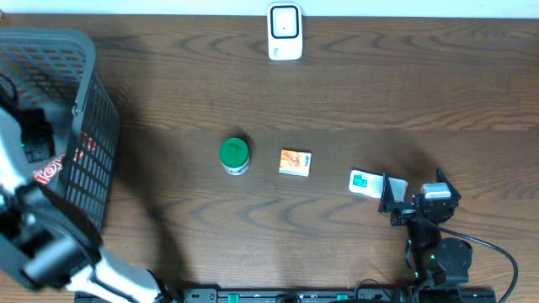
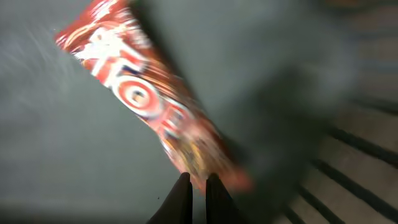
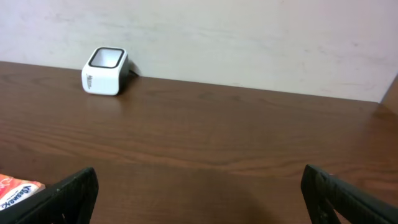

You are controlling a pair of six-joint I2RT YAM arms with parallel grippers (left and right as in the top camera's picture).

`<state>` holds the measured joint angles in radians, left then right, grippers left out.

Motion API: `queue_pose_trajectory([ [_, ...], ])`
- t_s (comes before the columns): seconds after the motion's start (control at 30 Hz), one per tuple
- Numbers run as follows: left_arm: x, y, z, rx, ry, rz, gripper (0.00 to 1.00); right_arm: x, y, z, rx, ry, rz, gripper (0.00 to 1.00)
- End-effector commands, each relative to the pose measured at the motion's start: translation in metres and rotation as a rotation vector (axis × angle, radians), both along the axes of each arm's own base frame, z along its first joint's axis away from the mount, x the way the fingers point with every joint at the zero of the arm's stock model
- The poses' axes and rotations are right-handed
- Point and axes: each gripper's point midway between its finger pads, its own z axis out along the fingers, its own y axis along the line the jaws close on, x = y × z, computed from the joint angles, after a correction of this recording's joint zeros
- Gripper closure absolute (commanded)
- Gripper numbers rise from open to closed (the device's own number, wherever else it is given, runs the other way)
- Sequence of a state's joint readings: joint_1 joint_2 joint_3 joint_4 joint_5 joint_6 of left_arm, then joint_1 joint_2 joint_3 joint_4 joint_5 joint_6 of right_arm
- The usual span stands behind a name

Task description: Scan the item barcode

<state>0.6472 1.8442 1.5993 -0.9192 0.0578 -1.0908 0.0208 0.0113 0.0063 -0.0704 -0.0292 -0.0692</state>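
Note:
In the left wrist view, my left gripper is shut and empty above a red and white snack packet, which is blurred and slants up to the left inside the basket. The overhead view shows part of that red packet through the basket wall, beside my left arm. The white barcode scanner stands at the table's far edge and also shows in the right wrist view as the scanner. My right gripper stands open and empty near the front right.
The dark mesh basket fills the left side. A green-lidded jar, an orange box and a white and teal packet lie in a row mid-table. The packet is close to my right gripper's left finger.

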Motion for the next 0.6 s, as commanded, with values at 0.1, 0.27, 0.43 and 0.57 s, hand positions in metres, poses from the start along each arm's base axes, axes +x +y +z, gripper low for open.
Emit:
queue_pose_trajectory([
  [0.1, -0.006, -0.03, 0.129, 0.12, -0.326, -0.076, 0.93, 0.0, 0.0, -0.001, 0.012, 0.003, -0.003, 0.01],
  [0.27, -0.051, -0.017, 0.184, 0.371, -0.315, 0.016, 0.44, 0.0, 0.0, -0.001, 0.012, 0.003, -0.003, 0.01],
  [0.43, -0.065, -0.008, 0.168, 0.41, -0.189, 0.005, 0.09, 0.0, 0.0, -0.001, 0.012, 0.003, -0.003, 0.01],
  [0.57, -0.054, -0.002, 0.121, 0.309, -0.108, 0.029, 0.09, 0.0, 0.0, -0.001, 0.012, 0.003, -0.003, 0.01],
])
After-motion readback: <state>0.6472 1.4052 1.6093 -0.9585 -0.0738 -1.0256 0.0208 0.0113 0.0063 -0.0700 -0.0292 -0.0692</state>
